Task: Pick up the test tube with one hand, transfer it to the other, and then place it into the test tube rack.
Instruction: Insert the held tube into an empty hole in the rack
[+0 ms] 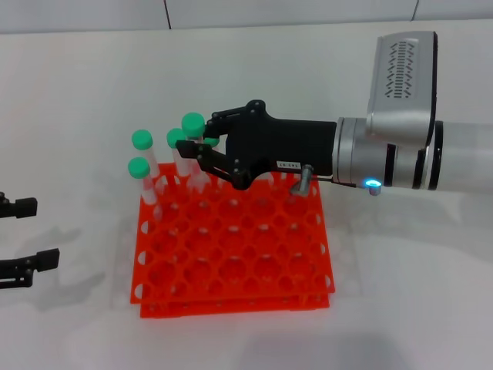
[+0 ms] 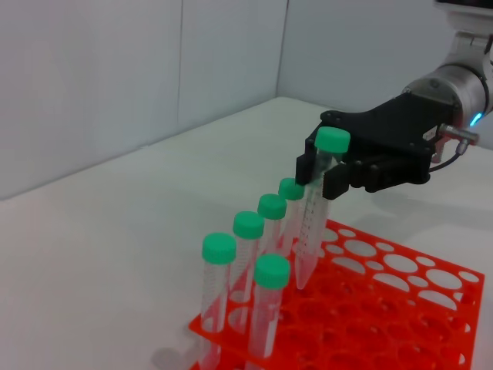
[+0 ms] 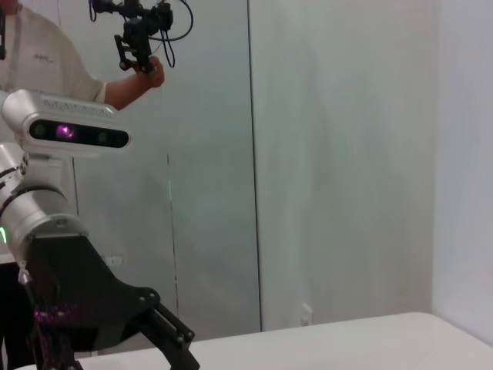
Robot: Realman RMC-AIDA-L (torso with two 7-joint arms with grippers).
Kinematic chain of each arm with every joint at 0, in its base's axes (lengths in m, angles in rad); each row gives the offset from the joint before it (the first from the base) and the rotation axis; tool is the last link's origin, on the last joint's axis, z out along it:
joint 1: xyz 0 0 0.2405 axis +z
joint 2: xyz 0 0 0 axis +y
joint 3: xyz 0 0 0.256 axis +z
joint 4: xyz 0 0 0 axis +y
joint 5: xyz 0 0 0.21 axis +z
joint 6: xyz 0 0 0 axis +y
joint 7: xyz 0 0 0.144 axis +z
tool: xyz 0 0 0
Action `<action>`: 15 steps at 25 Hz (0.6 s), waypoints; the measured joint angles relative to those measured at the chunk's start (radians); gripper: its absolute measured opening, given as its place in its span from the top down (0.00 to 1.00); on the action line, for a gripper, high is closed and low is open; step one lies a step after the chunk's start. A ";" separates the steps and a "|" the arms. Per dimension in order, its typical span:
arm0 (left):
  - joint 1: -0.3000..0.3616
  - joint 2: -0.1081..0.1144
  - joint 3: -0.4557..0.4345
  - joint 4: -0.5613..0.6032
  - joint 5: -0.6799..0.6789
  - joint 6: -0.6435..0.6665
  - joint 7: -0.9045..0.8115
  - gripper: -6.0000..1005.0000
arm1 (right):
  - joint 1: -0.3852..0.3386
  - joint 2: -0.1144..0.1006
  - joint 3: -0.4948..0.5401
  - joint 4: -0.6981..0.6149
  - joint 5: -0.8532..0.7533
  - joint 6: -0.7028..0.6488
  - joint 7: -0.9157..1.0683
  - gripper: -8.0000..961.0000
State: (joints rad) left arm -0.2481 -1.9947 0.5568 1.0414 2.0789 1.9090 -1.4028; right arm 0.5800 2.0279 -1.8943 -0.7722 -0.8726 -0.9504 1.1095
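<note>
The right tool (image 1: 194, 152) reaches in from the right, over the far edge of the rack (image 1: 239, 254), and is clenched on a tube (image 2: 317, 204). Its black fingers (image 2: 333, 179) pinch the tube just under the green cap (image 2: 333, 139). The tube hangs nearly upright, a little tilted, with its tapered tip down at the rack's top plate, beside the far row of holes. Whether the tip has entered a hole I cannot tell from here. A small white label (image 1: 288, 164) shows on the tool's black body, and a blue light (image 1: 373, 184) glows on the silver wrist (image 1: 370, 154) behind it.

Next to the held tube, other green-capped tubes stand in the rack's far left corner: a line of four (image 2: 262, 231) running along the edge and one more (image 2: 268, 304) just in front of them. All stand roughly upright, caps close together, and the held tube's cap sits higher than theirs.

The rack is orange-red, stacked plates pierced with round holes, lying flat on the white worktop (image 1: 400, 308).

The left tool (image 1: 27, 235) is well off to the left, at the edge of the head view, fingers spread apart and gripping nothing, well above the worktop.
</note>
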 joint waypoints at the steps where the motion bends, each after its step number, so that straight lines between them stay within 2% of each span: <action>1: 0.000 0.000 0.000 0.000 -0.002 -0.001 0.000 0.13 | 0.000 0.000 0.000 0.000 0.003 0.000 0.000 0.69; 15: -0.010 -0.003 0.000 0.000 -0.009 -0.006 -0.001 0.13 | 0.005 0.000 0.007 0.007 0.062 0.010 0.000 0.68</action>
State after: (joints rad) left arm -0.2585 -1.9979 0.5568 1.0417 2.0702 1.9034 -1.4042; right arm 0.5852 2.0280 -1.8868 -0.7648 -0.8107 -0.9408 1.1095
